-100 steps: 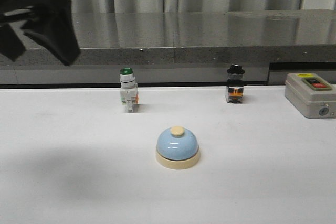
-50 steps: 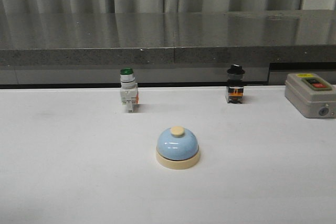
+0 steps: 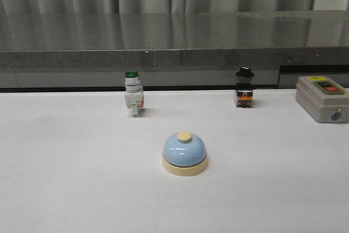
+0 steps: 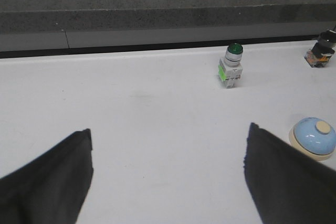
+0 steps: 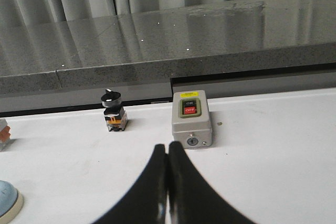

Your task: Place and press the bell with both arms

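We log the bell [image 3: 185, 154] upright on the white table [image 3: 65, 178], roughly mid-table in the front view, nearer the camera than the row of switches. Blue dome, cream base ring flat on the surface, cream button on top. Nothing touches it.

Behind it, to the left: green-capped pushbutton [image 3: 132, 93], standing upright. Behind it, to the right: black-knob selector switch [image 3: 244, 87], also upright. Far right near the table edge: grey box [image 3: 323, 98] w/ red and green buttons on top and a keyhole on its front face. All three well apart from the bell and from each other. A grey stone ledge [image 3: 174, 39] runs along the back, curtain behind it.

No arm shows in the front view.

Left wrist view: left gripper [image 4: 168, 177] spread wide, its two black fingers [image 4: 50, 182] far apart w/ bare table between them; it holds nothing. In this view we see the bell just beside the outer edge of one finger, apart from it as far as we can tell, and the green pushbutton farther off toward the ledge.

Right wrist view: right gripper [image 5: 168, 153] w/ fingertips pressed together, no gap visible, nothing between them. It points toward the grey box, which sits just beyond the tips, not touching. Selector switch stands beside the box. A sliver of the bell's dome and base shows at the frame corner.
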`<state>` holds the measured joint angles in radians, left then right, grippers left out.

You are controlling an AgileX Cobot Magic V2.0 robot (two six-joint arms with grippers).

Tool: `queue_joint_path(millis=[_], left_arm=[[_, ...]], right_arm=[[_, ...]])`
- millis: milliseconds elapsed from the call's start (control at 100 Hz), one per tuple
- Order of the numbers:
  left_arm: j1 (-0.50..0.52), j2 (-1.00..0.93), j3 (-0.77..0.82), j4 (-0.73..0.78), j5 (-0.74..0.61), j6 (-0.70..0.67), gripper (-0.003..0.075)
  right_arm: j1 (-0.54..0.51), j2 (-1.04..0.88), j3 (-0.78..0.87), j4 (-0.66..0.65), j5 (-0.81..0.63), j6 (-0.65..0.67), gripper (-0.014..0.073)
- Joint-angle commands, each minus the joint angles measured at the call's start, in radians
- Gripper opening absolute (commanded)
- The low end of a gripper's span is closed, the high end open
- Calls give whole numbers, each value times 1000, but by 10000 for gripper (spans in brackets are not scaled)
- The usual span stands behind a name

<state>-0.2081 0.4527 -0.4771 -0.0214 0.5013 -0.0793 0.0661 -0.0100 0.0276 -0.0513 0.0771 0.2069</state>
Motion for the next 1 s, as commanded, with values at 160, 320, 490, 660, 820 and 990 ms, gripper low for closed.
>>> queue_joint_path(millis=[160,320,490,660,820,990], left_arm=[[4,-6,-26,-10,-67,-11,116],[4,-6,-26,-10,-67,-11,-21],[4,-6,-26,-10,-67,-11,-21],[4,-6,-26,-10,-67,-11,-21],[4,-6,-26,-10,-67,-11,-21],[4,-6,-26,-10,-67,-11,-21]], right_arm=[[-8,-21,-19,-10,-85,-3,-64],[-8,-21,-19,-10,-85,-3,-64],[-8,-21,-19,-10,-85,-3,-64],[-8,-21,-19,-10,-85,-3,-64],[-8,-21,-19,-10,-85,-3,-64],[-8,-21,-19,-10,-85,-3,-64]])
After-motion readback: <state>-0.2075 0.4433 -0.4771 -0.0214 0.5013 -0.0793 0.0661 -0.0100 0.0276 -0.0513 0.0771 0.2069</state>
